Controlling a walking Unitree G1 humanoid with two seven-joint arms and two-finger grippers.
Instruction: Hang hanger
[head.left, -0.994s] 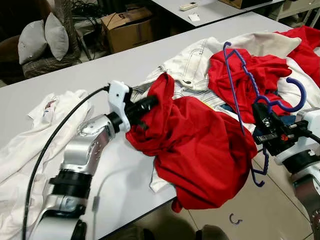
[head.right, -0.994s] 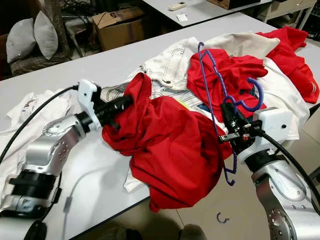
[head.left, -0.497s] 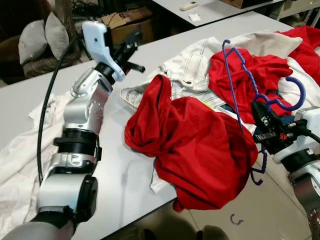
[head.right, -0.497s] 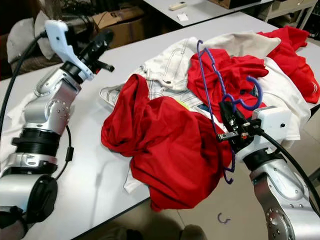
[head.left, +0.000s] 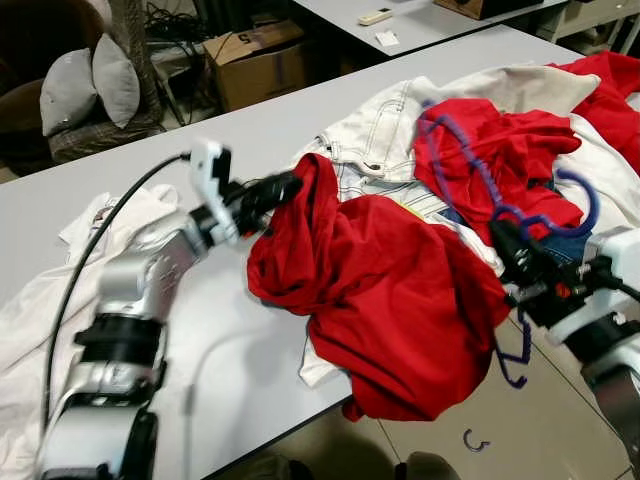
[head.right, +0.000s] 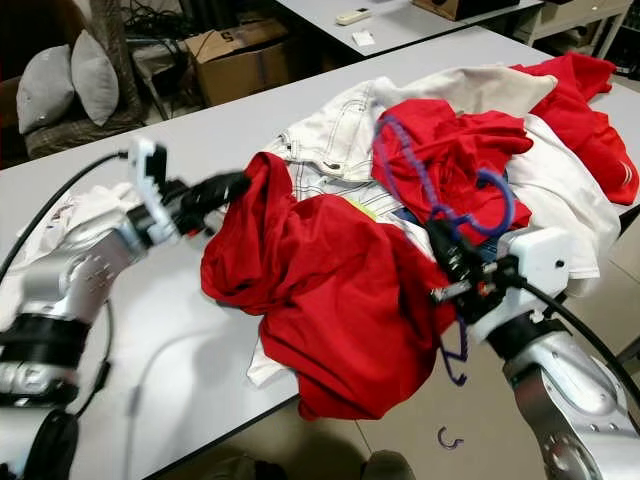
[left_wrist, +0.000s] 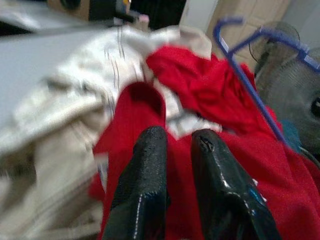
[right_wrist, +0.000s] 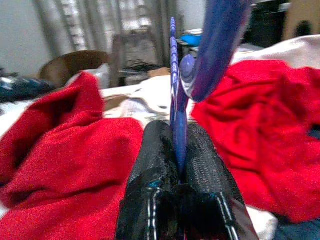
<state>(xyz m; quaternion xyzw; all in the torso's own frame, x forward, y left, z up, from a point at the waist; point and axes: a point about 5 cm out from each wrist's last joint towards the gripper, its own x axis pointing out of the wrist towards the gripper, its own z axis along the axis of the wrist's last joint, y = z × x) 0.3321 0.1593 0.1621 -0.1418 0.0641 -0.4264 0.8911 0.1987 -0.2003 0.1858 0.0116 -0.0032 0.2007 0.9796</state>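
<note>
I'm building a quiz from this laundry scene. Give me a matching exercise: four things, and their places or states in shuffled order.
Things:
1. blue hanger
2. left gripper
3. cardboard box
4. grey cushions

Places or states:
A. on a chair beyond the table
B. clamped in the right gripper
C. at the red shirt's upper edge
D. on the floor behind the table

Pairs: 1-B, 2-C, 3-D, 4-A

hanger: motion-blurred | red shirt: wholly in frame

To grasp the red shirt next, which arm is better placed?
The left. Its gripper is right at the red shirt, fingers slightly apart, holding nothing. The right gripper is busy, shut on the blue hanger.
</note>
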